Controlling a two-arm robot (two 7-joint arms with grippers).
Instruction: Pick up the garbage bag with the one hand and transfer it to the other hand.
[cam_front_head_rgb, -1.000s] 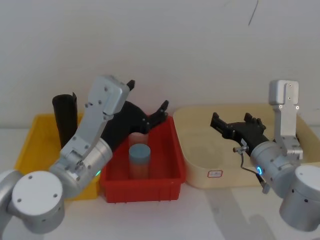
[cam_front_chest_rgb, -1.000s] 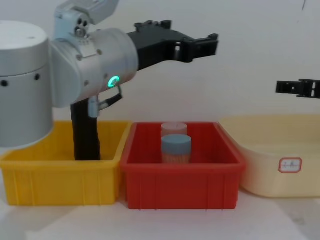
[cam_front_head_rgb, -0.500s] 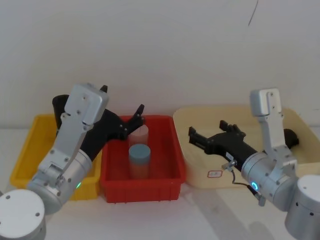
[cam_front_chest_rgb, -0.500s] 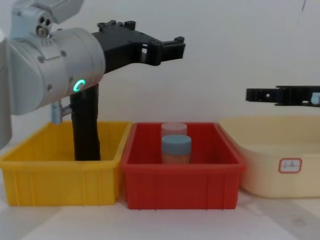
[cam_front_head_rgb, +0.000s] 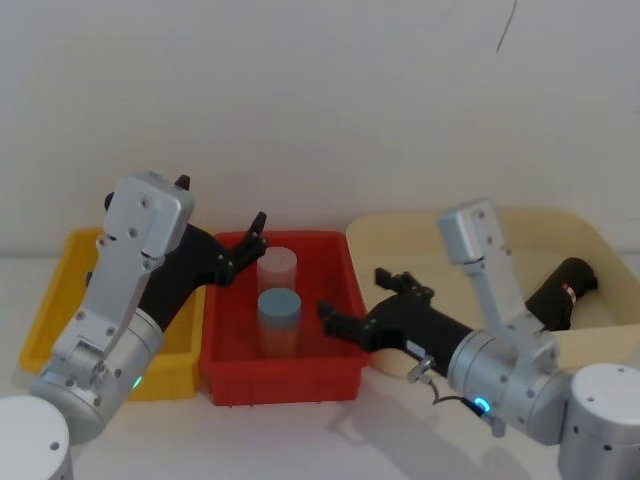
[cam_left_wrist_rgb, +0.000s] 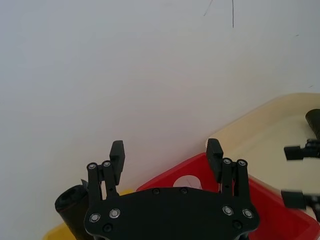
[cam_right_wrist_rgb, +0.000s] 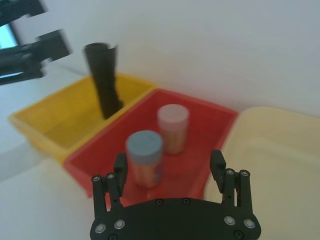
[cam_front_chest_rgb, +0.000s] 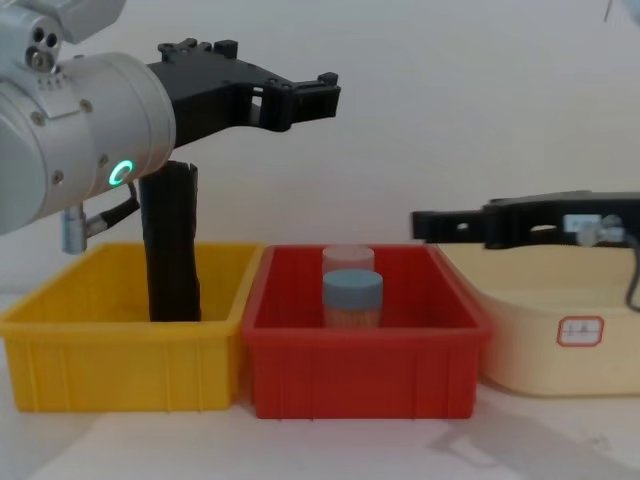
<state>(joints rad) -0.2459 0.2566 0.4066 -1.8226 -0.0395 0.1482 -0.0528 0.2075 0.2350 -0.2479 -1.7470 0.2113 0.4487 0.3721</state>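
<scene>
Chest view, left side: the left gripper (cam_front_chest_rgb: 318, 94) was held high, higher than the top of the garbage bag (cam_front_chest_rgb: 172, 245) and off to the bag's right, fingers pointing toward the red bin (cam_front_chest_rgb: 360, 375). Its silver arm showed a green ring light. The left wrist view had the left gripper (cam_left_wrist_rgb: 165, 150) with fingers spread wide and nothing between them; the bag's rolled top (cam_left_wrist_rgb: 71, 200) sat just off one finger, not touching.

In the head view the left gripper (cam_front_head_rgb: 222, 203) hung over the seam between the yellow bin (cam_front_head_rgb: 50, 300) and the red bin (cam_front_head_rgb: 280, 375).

The right gripper (cam_front_chest_rgb: 422, 225) reached in from the right, just above the red bin's right wall, a thin grey cable trailing behind it. The right wrist view showed the right gripper (cam_right_wrist_rgb: 168, 161) with jaws apart and empty. From the head view the right gripper (cam_front_head_rgb: 353, 297) lay over the red bin's right front part.

The garbage bag (cam_right_wrist_rgb: 104, 75) stood in the yellow bin (cam_front_chest_rgb: 120, 370), upright or near enough (a slight lean in the right wrist view), taller than the bin walls, held by neither gripper.

Red bin contents: a blue-lidded jar (cam_front_chest_rgb: 352, 295) in front, a pale-lidded jar (cam_front_chest_rgb: 348, 257) directly behind it.

A cream tub (cam_front_chest_rgb: 560, 350) sat to the right of the red bin, with a dark cylinder (cam_front_head_rgb: 560, 290) lying inside.
</scene>
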